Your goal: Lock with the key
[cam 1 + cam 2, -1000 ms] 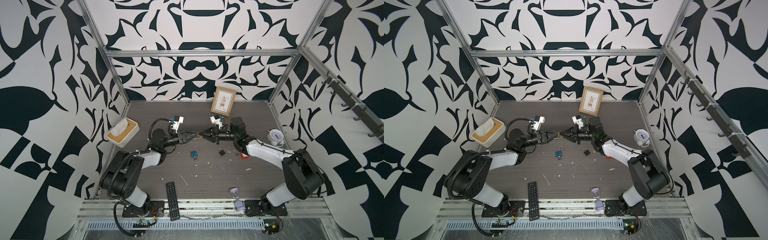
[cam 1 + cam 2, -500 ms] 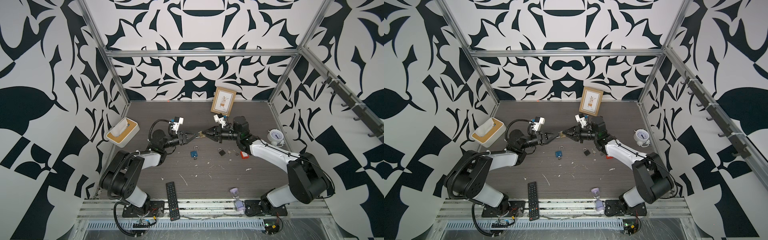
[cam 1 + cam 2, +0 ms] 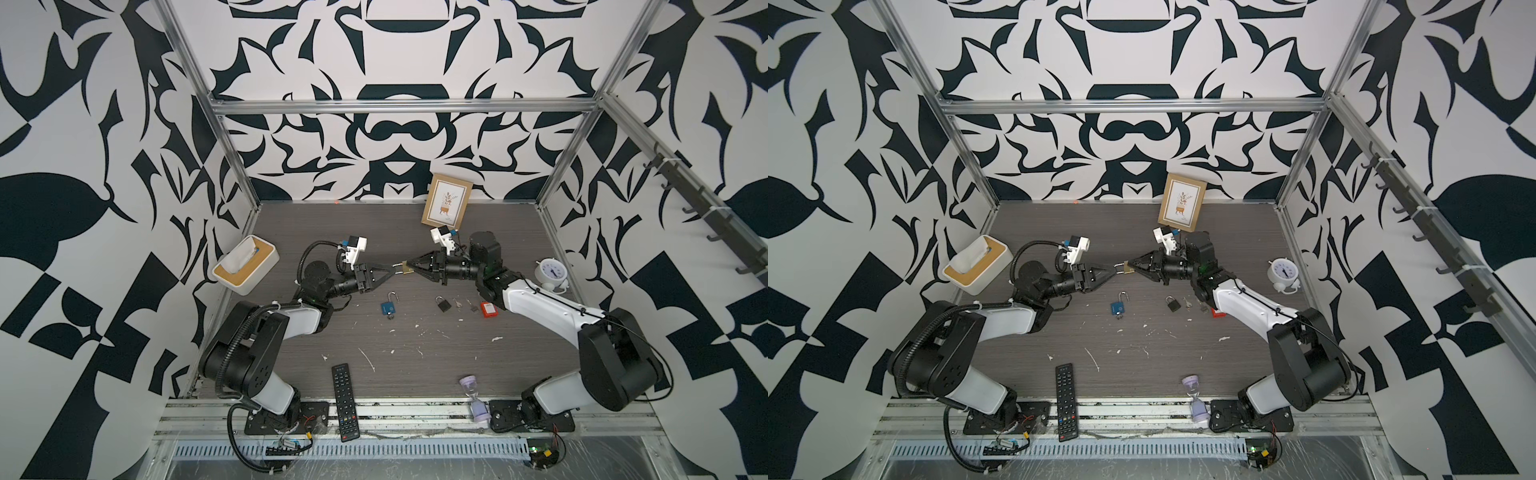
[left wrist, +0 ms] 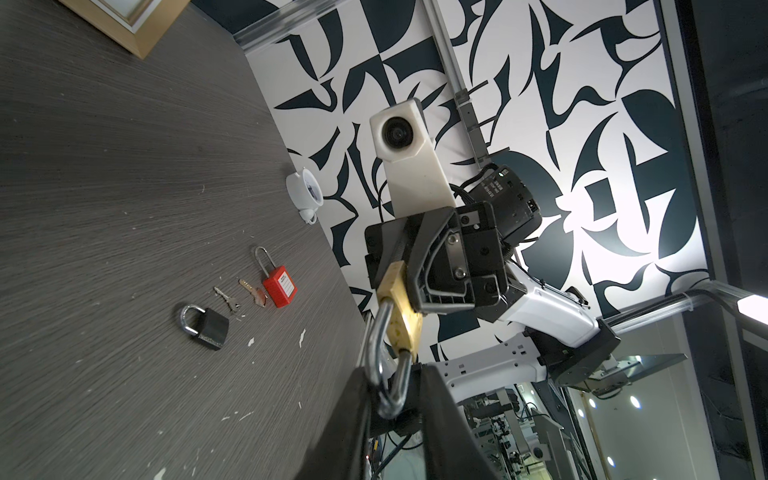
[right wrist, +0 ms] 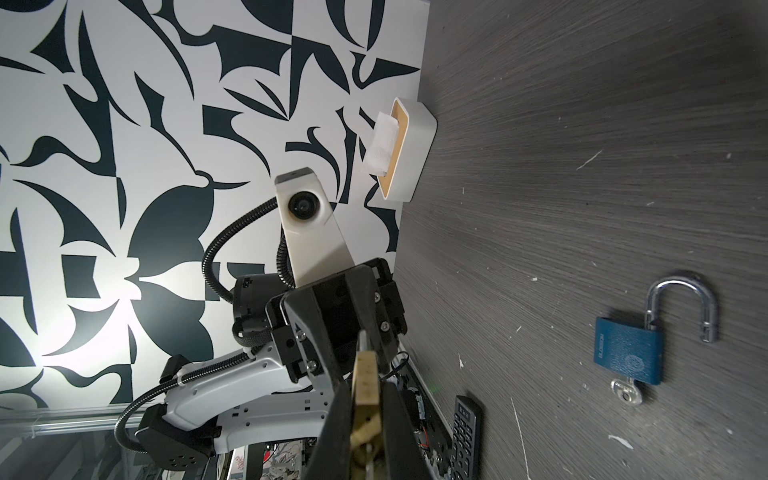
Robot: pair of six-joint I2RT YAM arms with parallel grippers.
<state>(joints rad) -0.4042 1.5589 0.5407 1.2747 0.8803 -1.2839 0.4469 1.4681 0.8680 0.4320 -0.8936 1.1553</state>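
A brass padlock (image 3: pixel 406 268) hangs in the air between my two grippers in both top views. My right gripper (image 5: pixel 365 386) is shut on its brass body (image 5: pixel 365 378). My left gripper (image 4: pixel 392 374) has its jaws drawn in on the silver shackle (image 4: pixel 388 399). One shackle leg seems to lie beside the body (image 4: pixel 400 307). A blurred piece low in the right jaws may be a key; I cannot tell. Two loose keys (image 4: pixel 226 297) (image 4: pixel 254 291) lie on the table.
On the table lie a blue padlock (image 3: pixel 388 307) with open shackle and a key in it, a black padlock (image 3: pixel 443 304) and a red one (image 3: pixel 489 309). Tissue box (image 3: pixel 245 270), picture frame (image 3: pixel 446 205), clock (image 3: pixel 550 274), remote (image 3: pixel 345 401) and hourglass (image 3: pixel 473 399) stand around.
My left jaws have narrowed onto the shackle. The right gripper, still holding the padlock, has shifted slightly to the right.
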